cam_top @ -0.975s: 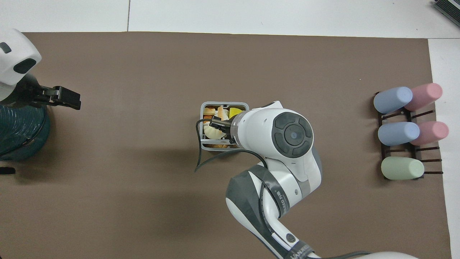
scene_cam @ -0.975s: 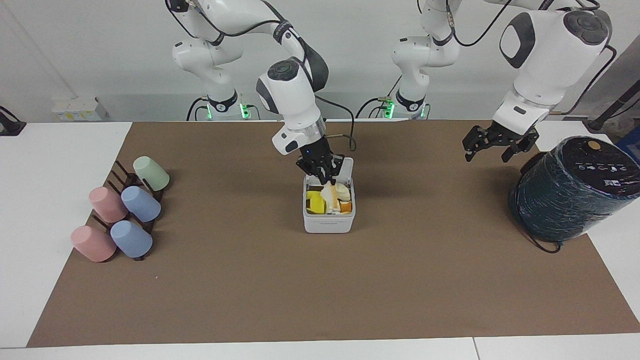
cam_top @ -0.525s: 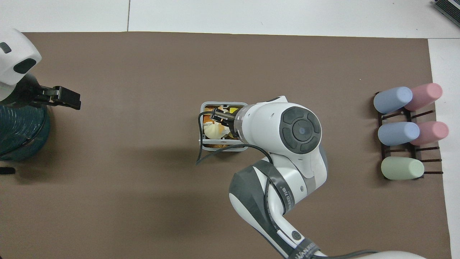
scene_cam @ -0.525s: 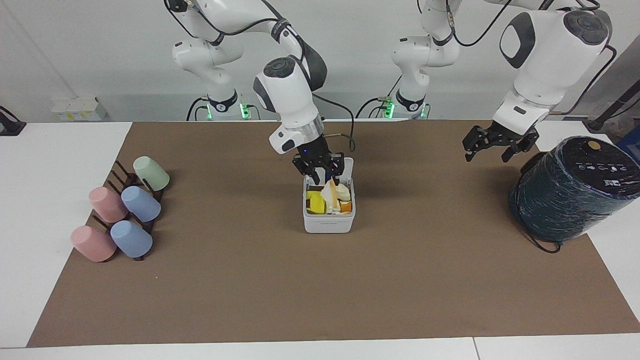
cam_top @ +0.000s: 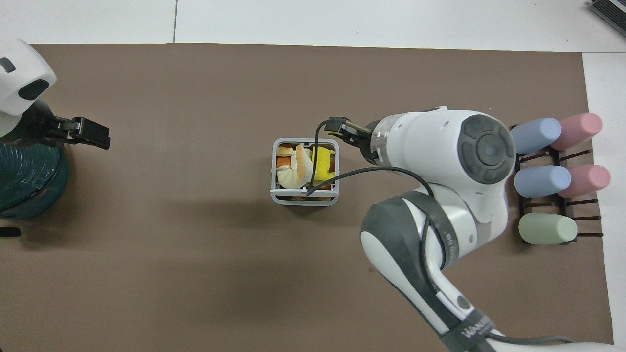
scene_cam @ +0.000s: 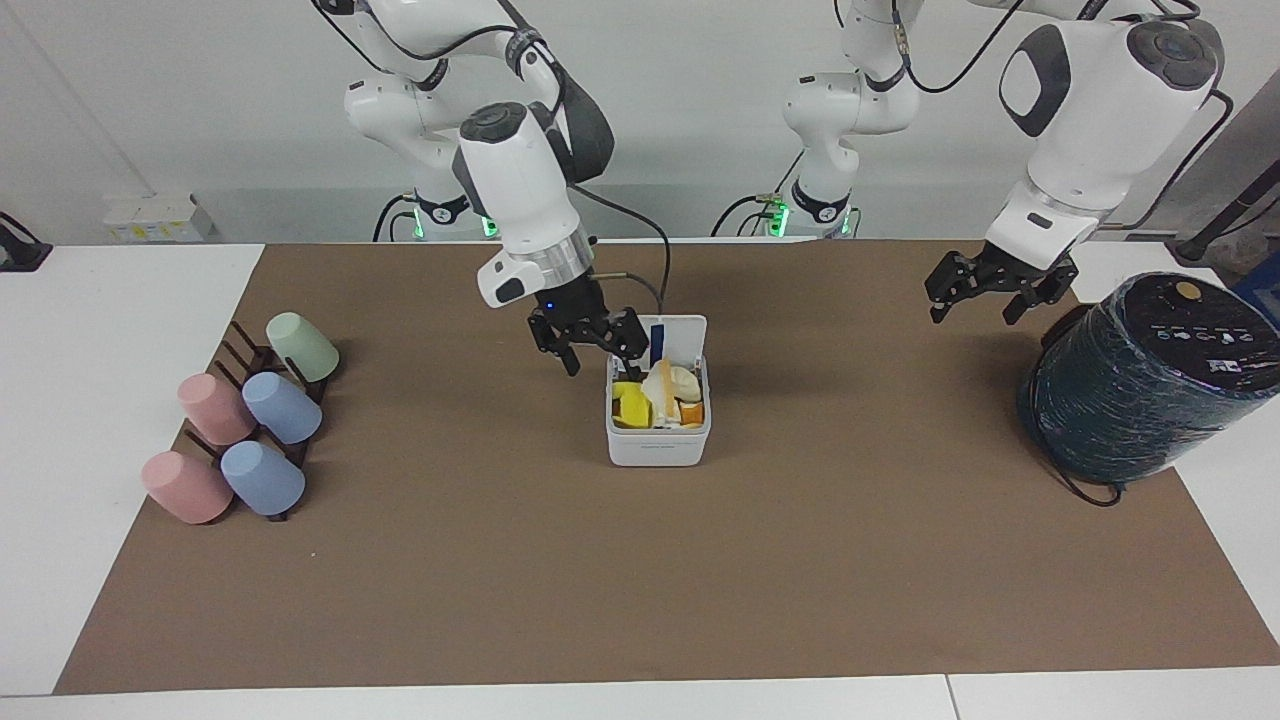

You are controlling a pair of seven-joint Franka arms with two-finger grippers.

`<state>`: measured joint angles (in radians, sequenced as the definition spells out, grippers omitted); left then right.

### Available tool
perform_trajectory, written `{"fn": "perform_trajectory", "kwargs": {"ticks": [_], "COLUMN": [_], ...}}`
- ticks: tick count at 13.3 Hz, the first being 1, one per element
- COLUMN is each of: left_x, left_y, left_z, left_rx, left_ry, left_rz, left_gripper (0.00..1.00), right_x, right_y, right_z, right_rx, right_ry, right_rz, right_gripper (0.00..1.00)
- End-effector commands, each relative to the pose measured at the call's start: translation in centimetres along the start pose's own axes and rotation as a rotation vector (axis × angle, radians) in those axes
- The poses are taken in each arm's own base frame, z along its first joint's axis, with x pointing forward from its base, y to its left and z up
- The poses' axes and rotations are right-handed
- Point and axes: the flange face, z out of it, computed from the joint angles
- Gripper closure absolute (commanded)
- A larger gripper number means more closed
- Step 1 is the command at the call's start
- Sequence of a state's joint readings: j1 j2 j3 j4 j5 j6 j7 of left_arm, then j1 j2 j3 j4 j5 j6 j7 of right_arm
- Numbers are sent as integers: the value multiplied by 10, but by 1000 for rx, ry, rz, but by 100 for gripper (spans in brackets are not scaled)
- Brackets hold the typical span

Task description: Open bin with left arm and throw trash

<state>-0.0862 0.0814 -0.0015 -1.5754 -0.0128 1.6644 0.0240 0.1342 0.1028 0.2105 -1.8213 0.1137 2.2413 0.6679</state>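
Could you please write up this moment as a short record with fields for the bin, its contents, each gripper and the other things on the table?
bin: white box, mid-mat, lid raised on the side nearer the robots
contents: cream, yellow and orange scraps fill it
right gripper: open, empty, in the air beside the bin, toward the right arm's end
left gripper: open, empty, waiting in the air next to the dark wrapped cylinder
cups: five pastel cups on a rack at the right arm's end
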Motion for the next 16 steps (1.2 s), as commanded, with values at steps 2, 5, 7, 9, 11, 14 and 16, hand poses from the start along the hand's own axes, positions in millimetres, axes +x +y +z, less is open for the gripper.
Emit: {"fn": "perform_trajectory", "kwargs": {"ticks": [2,5,7,9,11,14,16], "left_x": [-10,-10,-10,-10,-10,-10,-10], "left_y": [-1,-1,-1,-1,-1,-1,-1], "left_z": [-2,-2,-2,-2,-2,-2,-2], "left_rx": [22,22,22,22,22,22,22], "left_ry": [0,0,0,0,0,0,0], "left_rz": [2,2,2,2,2,2,2], "left_gripper": [0,0,0,0,0,0,0], "right_x": [15,30,46,56,60,64,67], "right_y": [57,96,114,123,125,125,126], "right_z": [-43,-70,-88,-100,-104,-115,-113], "right_rx": [-126,-198,-230,-286,-305,-315,-312], "right_ry": [-19,-55,-85,-99,-90,-99,-111], "right_rz": [-115,-118,-80,-109,-170,-184,-211], "right_gripper": [0,0,0,0,0,0,0]}}
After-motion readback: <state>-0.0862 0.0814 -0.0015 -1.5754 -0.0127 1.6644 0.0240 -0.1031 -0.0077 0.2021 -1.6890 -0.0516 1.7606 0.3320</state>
